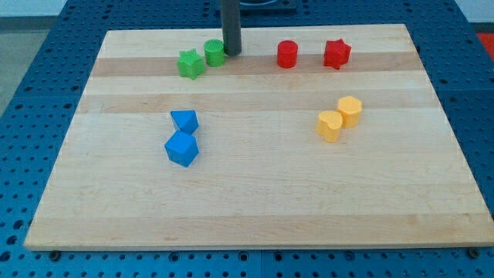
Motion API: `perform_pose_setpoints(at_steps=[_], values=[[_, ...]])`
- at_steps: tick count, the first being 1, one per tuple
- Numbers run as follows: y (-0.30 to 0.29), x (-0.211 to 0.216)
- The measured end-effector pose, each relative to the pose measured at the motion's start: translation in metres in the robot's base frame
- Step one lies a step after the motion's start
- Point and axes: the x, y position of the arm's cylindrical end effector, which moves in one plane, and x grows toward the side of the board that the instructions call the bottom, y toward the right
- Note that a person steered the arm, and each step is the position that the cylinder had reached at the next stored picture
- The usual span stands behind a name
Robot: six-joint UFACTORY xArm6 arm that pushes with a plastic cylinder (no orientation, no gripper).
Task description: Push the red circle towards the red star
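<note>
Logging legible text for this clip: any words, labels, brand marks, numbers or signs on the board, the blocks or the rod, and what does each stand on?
None: no text, number or sign shows anywhere.
Wooden board: bare grain only.
Red circle, red star, green, blue and yellow blocks: plain, unmarked faces.
My tip, just right of the green circle: plain dark rod, no marking.

My tip [231,52] ends a straight rod — dark grey, smooth, cylindrical.
</note>
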Motion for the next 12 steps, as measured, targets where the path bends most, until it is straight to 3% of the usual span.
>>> perform_pose_setpoints(at_steps=[2,5,8,10,12], values=[[0.006,-0.008],[0.054,0.025],[0.098,0.003],[0.099,0.033],[0.056,0.038]])
